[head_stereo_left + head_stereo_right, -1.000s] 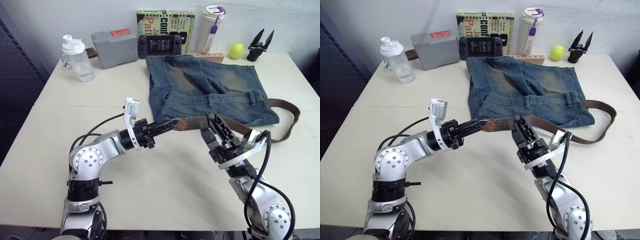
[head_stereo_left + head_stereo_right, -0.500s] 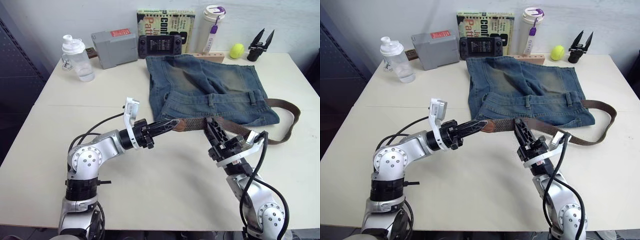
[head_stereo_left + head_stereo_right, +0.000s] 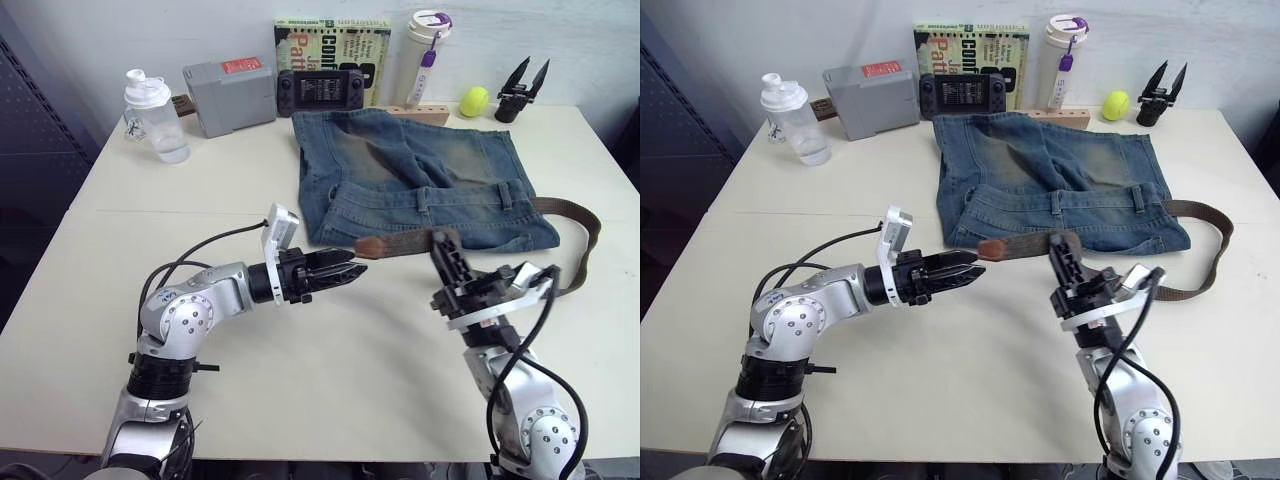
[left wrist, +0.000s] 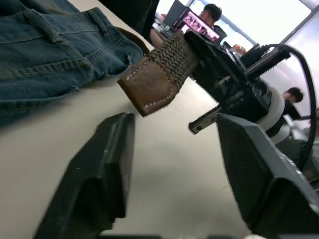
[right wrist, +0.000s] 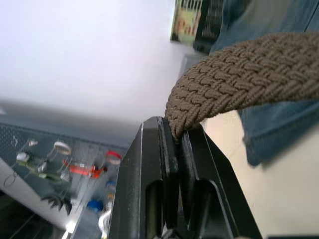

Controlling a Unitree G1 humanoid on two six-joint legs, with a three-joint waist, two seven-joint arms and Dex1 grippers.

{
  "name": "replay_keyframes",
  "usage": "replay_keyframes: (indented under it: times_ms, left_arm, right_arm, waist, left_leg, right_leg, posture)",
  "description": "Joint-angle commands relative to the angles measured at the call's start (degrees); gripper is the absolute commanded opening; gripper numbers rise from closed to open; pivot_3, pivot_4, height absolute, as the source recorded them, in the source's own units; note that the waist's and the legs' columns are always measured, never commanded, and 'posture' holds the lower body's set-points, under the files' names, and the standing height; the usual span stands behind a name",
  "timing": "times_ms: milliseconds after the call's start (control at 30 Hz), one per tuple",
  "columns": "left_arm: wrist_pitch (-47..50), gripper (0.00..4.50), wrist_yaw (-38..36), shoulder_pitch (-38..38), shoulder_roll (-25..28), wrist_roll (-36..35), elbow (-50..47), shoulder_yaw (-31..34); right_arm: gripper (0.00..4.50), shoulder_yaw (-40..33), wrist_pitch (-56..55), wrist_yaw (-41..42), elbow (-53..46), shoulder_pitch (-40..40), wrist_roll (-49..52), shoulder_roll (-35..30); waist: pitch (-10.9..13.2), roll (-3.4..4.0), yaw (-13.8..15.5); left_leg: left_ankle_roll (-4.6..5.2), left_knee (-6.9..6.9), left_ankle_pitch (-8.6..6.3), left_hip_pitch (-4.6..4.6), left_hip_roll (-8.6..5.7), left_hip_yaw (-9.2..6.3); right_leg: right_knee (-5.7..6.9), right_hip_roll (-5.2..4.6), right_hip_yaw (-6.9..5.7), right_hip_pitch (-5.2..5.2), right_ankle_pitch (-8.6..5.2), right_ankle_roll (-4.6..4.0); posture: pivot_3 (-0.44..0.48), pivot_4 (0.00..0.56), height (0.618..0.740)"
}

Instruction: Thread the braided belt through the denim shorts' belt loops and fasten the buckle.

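A: Between the two grippers, the tan leather tip point(image 4: 149, 84) of the braided belt point(image 3: 1025, 243) hangs free in the air above the desk point(image 3: 330, 350). State of the left gripper point(image 3: 352, 272)?

B: Its fingers point(image 4: 104, 164) are spread apart with nothing between them. The tip sits just beyond their ends, slightly above, not touching.

A: And the right gripper point(image 3: 441, 248)?

B: Fingers point(image 5: 169, 169) pinched together on the woven part of the belt, a short way back from the tip. The weave bulges out at the clamp point, seen in the right wrist view.

A: Where does the rest of the belt run?

B: From the right fingers it trails away behind them, loops on the desk past the right side of the denim shorts point(image 3: 420, 175) and comes back up to the waistband at that corner. Cannot tell from these views whether it passes through a loop there.

A: Shorts position?

B: Flat on the desk beyond both sets of fingers, waistband edge nearest them, legs pointing away. Two belt loops point(image 3: 422, 198) are visible on the waistband. The belt tip lies just short of the waistband's near edge.

A: Buckle?

B: Not identifiable.
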Motion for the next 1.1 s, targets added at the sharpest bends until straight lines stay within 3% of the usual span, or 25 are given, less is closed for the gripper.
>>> replay_keyframes:
  times_ms: [33,100,200,333,533,667,700,767,833,867,1033,1100]
  left_arm:
    - [-15.6,4.45,-4.8,-3.3,2.0,14.5,4.1,-7.1]
    - [-28.7,4.45,-4.8,-6.5,2.3,26.1,10.3,-12.7]
    - [-48.8,4.45,-1.0,-14.9,-0.1,43.1,27.1,-21.0]
    - [-63.3,4.45,8.7,-25.5,-5.3,58.9,51.3,-29.5]
    - [-69.8,4.45,24.9,-35.8,-12.1,71.0,74.9,-33.4]
    - [-72.4,4.45,27.0,-37.7,-13.9,72.3,80.3,-32.2]
    - [-72.9,3.94,27.1,-37.9,-14.1,72.7,80.9,-32.0]
    - [-73.5,3.40,27.0,-38.3,-14.3,73.2,81.6,-31.7]
    - [-73.7,2.36,26.9,-38.5,-14.5,73.6,82.3,-31.2]
    - [-73.7,2.20,26.4,-38.6,-14.5,73.9,82.6,-31.2]
    - [-73.5,0.20,25.5,-38.5,-14.6,74.7,83.2,-30.2]
    - [-73.8,0.20,24.5,-38.0,-14.2,74.9,83.0,-30.0]
  right_arm:
    - [0.00,-6.2,-1.6,1.5,-0.3,0.9,2.7,-2.1]
    - [0.00,-8.4,-1.3,1.8,0.3,1.5,4.1,-3.3]
    - [0.00,-10.9,-0.1,3.0,0.6,2.5,6.0,-5.6]
    - [0.00,-12.0,1.8,5.6,-1.9,3.7,9.0,-7.3]
    - [0.00,-11.9,1.8,5.9,-3.0,3.9,9.3,-7.6]
    - [0.00,-11.5,1.8,5.7,-3.3,4.1,9.2,-7.4]
    - [0.00,-11.5,1.8,5.7,-3.3,4.1,9.2,-7.3]
    - [0.00,-11.4,1.7,5.8,-3.2,4.2,9.1,-7.2]
    - [0.00,-11.3,1.8,5.9,-3.1,4.1,9.0,-7.1]
    - [0.00,-11.2,1.8,5.9,-3.0,4.1,8.9,-7.1]
    - [0.00,-10.9,1.6,6.0,-2.8,3.8,8.5,-6.9]
    - [0.00,-10.8,1.4,6.0,-2.8,3.8,8.1,-6.7]
  waist:
    - [0.0,0.03,0.1]
    - [0.0,0.04,0.3]
    - [0.0,0.04,0.3]
    - [0.0,0.05,0.3]
    - [0.0,-0.07,0.6]
    - [0.0,-0.09,0.4]
    - [0.0,-0.09,0.4]
    - [0.0,-0.09,0.3]
    - [0.0,-0.09,0.3]
    - [0.0,-0.09,0.2]
    - [0.0,-0.09,0.2]
    - [0.0,-0.09,0.2]
  left_leg:
    - [0.00,-0.01,0.00,0.01,-0.02,0.13]
    - [0.00,-0.02,0.00,0.00,-0.04,0.27]
    - [0.01,-0.03,0.00,-0.04,-0.07,0.48]
    - [0.02,-0.28,0.00,-0.01,-0.02,0.71]
    - [0.16,-0.28,0.01,-0.04,-0.05,0.78]
    - [0.25,-0.28,0.02,-0.02,-0.07,0.86]
    - [0.25,-0.28,0.02,-0.01,-0.06,0.86]
    - [0.25,-0.28,0.02,-0.01,-0.05,0.86]
    - [0.25,-0.28,0.03,-0.02,-0.05,0.86]
    - [0.25,-0.28,0.02,-0.02,-0.05,0.86]
    - [0.25,-0.29,0.03,-0.01,-0.03,0.88]
    - [0.25,-0.29,0.03,-0.02,-0.03,0.88]
  right_leg:
    - [-0.01,0.00,0.00,0.00,0.00,0.00]
    - [-0.03,0.01,0.00,0.00,0.00,0.00]
    - [-0.08,0.02,-0.02,0.01,0.00,0.00]
    - [-0.11,0.00,-0.03,-0.12,0.01,0.01]
    - [-0.18,-0.04,-0.05,-0.13,0.09,0.17]
    - [-0.20,-0.08,0.01,-0.12,0.14,0.25]
    - [-0.20,-0.07,0.01,-0.12,0.14,0.25]
    - [-0.19,-0.07,0.01,-0.13,0.14,0.25]
    - [-0.19,-0.07,0.01,-0.13,0.14,0.25]
    - [-0.19,-0.07,0.01,-0.13,0.14,0.25]
    - [-0.17,-0.06,0.00,-0.16,0.13,0.25]
    - [-0.17,-0.06,0.00,-0.16,0.13,0.25]
  posture:
    - [0.000,0.150,0.731]
    - [0.000,0.150,0.731]
    - [0.000,0.150,0.731]
    - [0.000,0.150,0.731]
    - [0.000,0.150,0.731]
    - [0.000,0.150,0.731]
    - [0.000,0.150,0.731]
    - [0.000,0.150,0.731]
    - [0.000,0.150,0.731]
    - [0.000,0.150,0.731]
    - [0.000,0.150,0.731]
    - [0.000,0.150,0.731]
